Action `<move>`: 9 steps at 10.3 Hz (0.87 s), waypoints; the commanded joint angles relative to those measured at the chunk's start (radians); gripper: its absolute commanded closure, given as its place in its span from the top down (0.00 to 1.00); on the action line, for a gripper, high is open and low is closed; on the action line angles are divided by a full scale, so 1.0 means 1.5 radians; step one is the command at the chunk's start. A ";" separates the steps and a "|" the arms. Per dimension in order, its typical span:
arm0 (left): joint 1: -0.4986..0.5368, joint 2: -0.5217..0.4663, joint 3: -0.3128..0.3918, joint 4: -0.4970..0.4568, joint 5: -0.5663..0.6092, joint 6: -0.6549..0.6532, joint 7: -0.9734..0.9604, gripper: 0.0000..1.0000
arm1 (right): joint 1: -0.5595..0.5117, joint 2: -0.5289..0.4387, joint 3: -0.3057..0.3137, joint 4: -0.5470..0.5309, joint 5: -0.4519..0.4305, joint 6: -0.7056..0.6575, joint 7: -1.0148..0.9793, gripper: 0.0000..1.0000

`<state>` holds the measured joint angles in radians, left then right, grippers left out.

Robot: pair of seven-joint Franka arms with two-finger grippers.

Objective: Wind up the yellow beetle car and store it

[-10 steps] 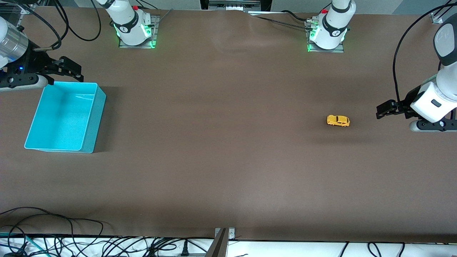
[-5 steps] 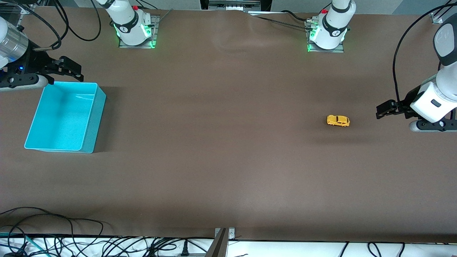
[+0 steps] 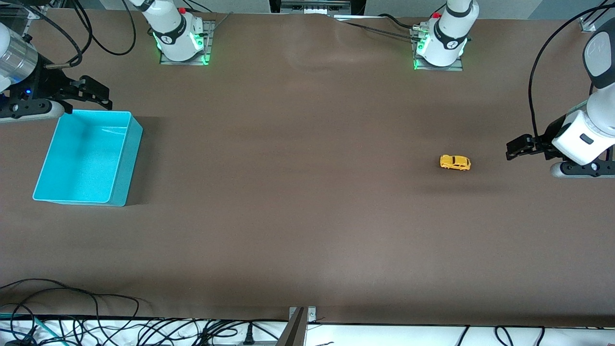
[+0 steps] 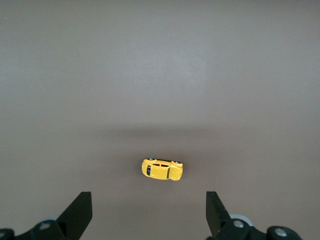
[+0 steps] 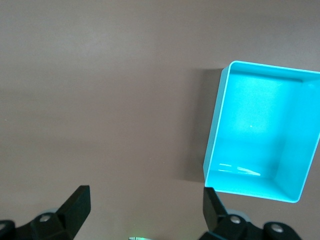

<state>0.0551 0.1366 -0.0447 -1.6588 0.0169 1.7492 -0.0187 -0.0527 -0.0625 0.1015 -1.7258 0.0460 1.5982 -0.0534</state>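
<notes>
While nothing has yet been gripped, we see the car (image 3: 455,163) standing on its wheels on the bare table (image 3: 298,192), toward the left arm's end. The bin (image 3: 88,158) sits well apart from it, at the right arm's end, a little nearer the front camera at its lower rim, and looks empty.

The left end effector (image 3: 516,148) hangs over the table just beside the car, fingers spread wide and holding nothing; in its wrist view the car (image 4: 162,169) lies between and ahead of the fingertips (image 4: 80,207). The right end effector (image 3: 96,94) waits over the table by the bin's farthest rim, likewise wide open and empty.

We judge the main risk to be the car's size: it is far smaller than the fingers, so a slightly off-centre close could nudge it and let it roll away. A grip on the rounded body could also squeeze it out. Winding needs wheel contact with the table, so lifting too high would spoil that.
</notes>
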 commanded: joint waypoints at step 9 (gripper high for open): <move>0.008 0.002 0.006 -0.001 -0.020 -0.003 -0.021 1.00 | -0.004 0.001 0.000 0.005 0.003 -0.011 -0.003 1.00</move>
<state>0.0606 0.1399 -0.0397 -1.6588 0.0168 1.7492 -0.0399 -0.0529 -0.0612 0.1010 -1.7258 0.0460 1.5980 -0.0534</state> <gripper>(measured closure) 0.000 0.000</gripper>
